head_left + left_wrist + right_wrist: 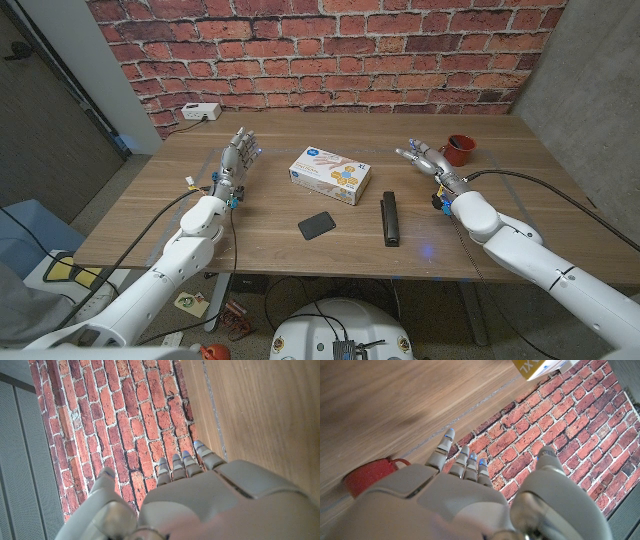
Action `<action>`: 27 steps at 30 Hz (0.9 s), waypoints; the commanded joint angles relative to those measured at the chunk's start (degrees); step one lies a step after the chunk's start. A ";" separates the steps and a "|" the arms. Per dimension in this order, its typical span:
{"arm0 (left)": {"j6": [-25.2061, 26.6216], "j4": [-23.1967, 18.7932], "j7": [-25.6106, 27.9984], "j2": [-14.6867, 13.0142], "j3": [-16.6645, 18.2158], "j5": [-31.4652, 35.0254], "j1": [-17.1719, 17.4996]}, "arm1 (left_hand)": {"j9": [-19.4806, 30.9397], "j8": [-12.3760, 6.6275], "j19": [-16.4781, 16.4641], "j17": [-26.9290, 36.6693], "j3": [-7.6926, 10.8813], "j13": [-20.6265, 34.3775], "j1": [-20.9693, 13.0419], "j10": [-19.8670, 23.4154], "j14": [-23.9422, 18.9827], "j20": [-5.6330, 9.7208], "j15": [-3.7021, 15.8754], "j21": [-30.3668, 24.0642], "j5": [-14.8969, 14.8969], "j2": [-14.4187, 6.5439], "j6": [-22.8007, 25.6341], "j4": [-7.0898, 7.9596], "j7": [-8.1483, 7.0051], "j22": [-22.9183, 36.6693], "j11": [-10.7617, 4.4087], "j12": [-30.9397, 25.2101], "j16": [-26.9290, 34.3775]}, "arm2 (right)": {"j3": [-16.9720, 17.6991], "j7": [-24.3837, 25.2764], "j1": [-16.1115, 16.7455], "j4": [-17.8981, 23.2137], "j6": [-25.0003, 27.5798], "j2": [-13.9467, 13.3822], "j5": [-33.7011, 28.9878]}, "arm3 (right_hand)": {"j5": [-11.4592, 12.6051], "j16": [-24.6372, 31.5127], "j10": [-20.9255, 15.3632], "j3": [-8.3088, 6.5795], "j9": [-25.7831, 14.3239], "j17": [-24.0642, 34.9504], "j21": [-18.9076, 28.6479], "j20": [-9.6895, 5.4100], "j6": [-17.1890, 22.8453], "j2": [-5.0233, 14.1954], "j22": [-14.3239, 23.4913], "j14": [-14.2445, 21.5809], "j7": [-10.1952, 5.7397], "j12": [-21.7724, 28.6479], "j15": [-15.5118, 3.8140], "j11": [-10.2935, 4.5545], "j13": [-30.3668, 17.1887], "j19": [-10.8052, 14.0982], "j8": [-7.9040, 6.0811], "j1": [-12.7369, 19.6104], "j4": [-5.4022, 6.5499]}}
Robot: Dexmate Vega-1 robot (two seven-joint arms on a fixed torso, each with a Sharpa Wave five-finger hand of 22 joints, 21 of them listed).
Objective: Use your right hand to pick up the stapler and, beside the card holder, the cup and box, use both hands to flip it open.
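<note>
Right hand (424, 158) empty, fingers apart, near the red cup (459, 150); left hand (236, 160) likewise empty and spread. Stapler (390, 219) flat on the bench (270, 135), between the right forearm and card holder (318, 225), near the box (330, 175). Best gripped across its narrow sides (hinge end hard to make out).

Box (330, 175) at table (270, 260) centre; card holder (319, 225) at its 6 o'clock, stapler (390, 218) at 4, cup (459, 150) at 2, near right hand (424, 160).
</note>
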State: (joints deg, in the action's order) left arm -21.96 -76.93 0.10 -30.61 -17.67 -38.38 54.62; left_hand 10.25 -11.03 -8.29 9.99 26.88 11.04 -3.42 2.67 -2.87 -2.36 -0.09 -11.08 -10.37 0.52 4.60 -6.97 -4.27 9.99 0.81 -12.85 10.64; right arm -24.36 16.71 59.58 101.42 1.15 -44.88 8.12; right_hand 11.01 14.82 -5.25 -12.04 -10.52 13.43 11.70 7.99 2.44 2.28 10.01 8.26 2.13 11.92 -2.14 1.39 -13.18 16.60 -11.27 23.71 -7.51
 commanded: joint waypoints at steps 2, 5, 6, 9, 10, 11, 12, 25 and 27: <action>0.07 -0.05 -0.02 -0.02 0.17 -0.18 0.17 | 0.21 0.16 -0.14 0.23 0.03 0.29 -0.14 0.27 -0.07 -0.14 -0.11 -0.10 -0.10 -0.23 0.65 -0.17 0.06 0.10 0.09 0.24 -0.03 | 0.28 1.51 1.66 3.17 2.99 -1.32 -2.32 | -0.17 0.56 -0.74 -0.34 -0.31 0.44 0.21 -0.32 0.20 0.09 0.23 0.76 0.21 0.55 -2.04 -0.35 -0.16 0.43 -0.27 0.79 -0.21; -0.10 -0.23 0.09 -0.11 0.31 -0.18 0.43 | 0.21 0.17 -0.12 0.24 0.02 0.29 -0.13 0.26 -0.11 -0.14 -0.28 -0.09 -0.10 -0.24 0.64 -0.16 0.05 0.10 0.12 0.26 -0.01 | 0.24 1.83 1.98 3.69 3.51 -1.50 -2.86 | -0.21 0.48 -0.81 -0.32 -0.31 0.57 0.20 -0.32 0.28 0.07 0.24 0.36 0.25 0.59 -1.99 -0.23 -0.19 0.46 -0.30 0.83 -0.24; -0.19 -0.30 0.16 -0.14 0.36 -0.15 0.53 | 0.21 0.17 -0.14 0.24 0.02 0.29 -0.12 0.24 -0.11 -0.12 -0.28 -0.10 -0.10 -0.25 0.64 -0.16 0.05 0.10 0.15 0.27 -0.01 | 0.24 1.83 2.08 3.87 3.71 -1.56 -2.93 | -0.22 0.47 -0.82 -0.32 -0.31 0.60 0.20 -0.32 0.31 0.06 0.24 0.27 0.20 0.59 -1.90 -0.23 -0.20 0.48 -0.32 0.84 -0.25; -0.29 -0.67 0.31 -0.32 0.52 -0.13 0.86 | 0.21 0.18 -0.13 0.24 0.01 0.29 -0.11 0.22 -0.10 -0.10 -0.26 -0.10 -0.10 -0.26 0.62 -0.16 0.06 0.10 0.15 0.29 -0.02 | 0.06 2.02 2.26 4.32 4.25 -1.82 -3.67 | -0.25 0.52 -0.92 -0.29 -0.31 0.68 0.19 -0.29 0.48 0.01 0.24 0.26 0.32 0.64 -1.76 -0.24 -0.22 0.50 -0.38 0.88 -0.29; -0.32 -0.80 0.36 -0.39 0.58 -0.11 0.97 | 0.21 0.19 -0.13 0.24 0.01 0.29 -0.11 0.23 -0.11 -0.10 -0.27 -0.09 -0.10 -0.26 0.60 -0.16 0.09 0.10 0.18 0.28 -0.01 | 0.00 2.10 2.29 4.46 4.50 -1.89 -3.93 | -0.27 0.55 -1.02 -0.28 -0.31 0.72 0.18 -0.34 0.51 -0.01 0.24 0.27 0.31 0.68 -1.81 -0.23 -0.23 0.50 -0.39 0.89 -0.30; -0.35 -0.93 0.42 -0.46 0.63 -0.09 1.09 | 0.21 0.18 -0.14 0.24 0.00 0.29 -0.11 0.21 -0.10 -0.10 -0.30 -0.10 -0.10 -0.26 0.62 -0.16 0.07 0.10 0.19 0.30 -0.02 | -0.06 2.31 2.36 4.69 4.86 -1.87 -4.20 | -0.29 0.57 -1.12 -0.27 -0.31 0.76 0.18 -0.34 0.52 -0.03 0.24 0.25 0.32 0.72 -1.82 -0.12 -0.25 0.50 -0.39 0.91 -0.32; -0.36 -1.08 0.56 -0.50 0.69 -0.06 1.22 | 0.21 0.21 -0.13 0.24 0.00 0.29 -0.11 0.19 -0.08 -0.12 -0.25 -0.09 -0.10 -0.26 0.56 -0.16 0.04 0.10 0.18 0.31 -0.02 | -0.10 2.43 2.42 4.79 4.92 -1.87 -4.40 | -0.30 0.59 -1.17 -0.25 -0.31 0.79 0.18 -0.35 0.55 -0.05 0.24 0.26 0.31 0.74 -1.81 -0.08 -0.26 0.52 -0.41 0.92 -0.33; -0.74 -2.01 1.10 -0.65 0.99 -0.03 2.38 | 0.21 0.21 -0.10 0.24 -0.04 0.29 -0.09 0.18 -0.07 -0.12 -0.25 -0.08 -0.09 -0.29 0.54 -0.17 0.06 0.10 0.17 0.35 -0.02 | -0.58 3.89 3.60 7.17 8.34 -2.54 -7.45 | -0.43 1.10 -2.19 -0.16 -0.29 1.15 0.26 -0.68 1.60 -0.29 0.23 0.92 0.52 1.13 -2.36 0.10 -0.39 0.99 -0.76 1.25 -0.55; -1.06 -1.94 0.99 -0.56 1.01 -0.01 2.41 | 0.21 0.19 -0.13 0.24 -0.05 0.29 -0.09 0.18 -0.10 -0.12 -0.21 -0.09 -0.09 -0.28 0.61 -0.18 0.08 0.10 0.18 0.36 -0.01 | -0.65 4.37 3.96 7.66 9.18 -2.84 -8.24 | -0.44 1.13 -2.27 -0.15 -0.29 1.18 0.25 -0.63 1.68 -0.32 0.23 0.92 0.52 1.16 -2.37 0.01 -0.41 0.99 -0.78 1.29 -0.58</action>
State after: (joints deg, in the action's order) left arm -22.41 -78.34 0.80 -31.13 -16.90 -38.49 56.29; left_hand 10.25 -10.80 -8.29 9.98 26.88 11.04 -3.42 2.66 -2.87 -2.36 -0.09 -11.08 -10.37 0.52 4.60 -6.97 -4.27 9.99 0.80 -12.42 10.64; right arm -24.71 19.73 62.33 107.11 7.35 -46.94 2.32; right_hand 10.58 15.71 -6.98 -12.20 -10.52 14.47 11.69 7.47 3.60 1.75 10.00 8.60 2.65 12.81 -2.36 1.33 -13.46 17.11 -11.68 24.24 -7.68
